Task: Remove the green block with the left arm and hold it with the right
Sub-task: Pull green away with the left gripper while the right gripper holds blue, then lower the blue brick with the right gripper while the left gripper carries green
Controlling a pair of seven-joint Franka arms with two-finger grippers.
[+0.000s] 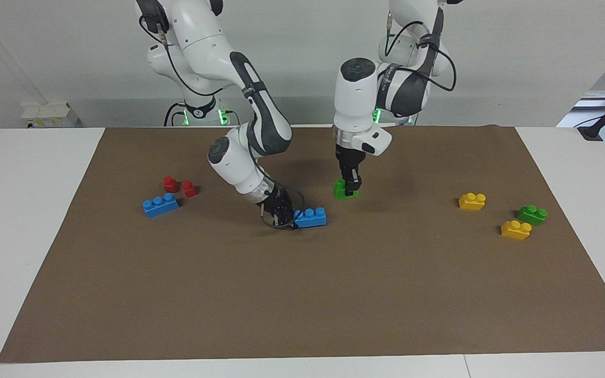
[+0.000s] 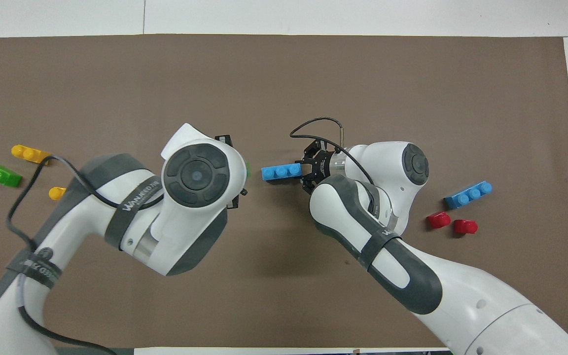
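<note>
My left gripper (image 1: pixel 351 185) is shut on the green block (image 1: pixel 345 190), a small two-stud brick, and holds it well above the brown mat, apart from the blue three-stud brick (image 1: pixel 310 217). In the overhead view the left wrist hides this gripper and only a green sliver (image 2: pixel 248 170) shows. My right gripper (image 1: pixel 285 215) is low at the mat and shut on the end of the blue brick (image 2: pixel 281 172) that lies toward the right arm's end; it also shows in the overhead view (image 2: pixel 306 170).
A second green brick (image 1: pixel 532 214) and two yellow bricks (image 1: pixel 472 201) (image 1: pixel 515 230) lie toward the left arm's end of the mat. Another blue brick (image 1: pixel 160 205) and two red pieces (image 1: pixel 170 184) (image 1: pixel 189 189) lie toward the right arm's end.
</note>
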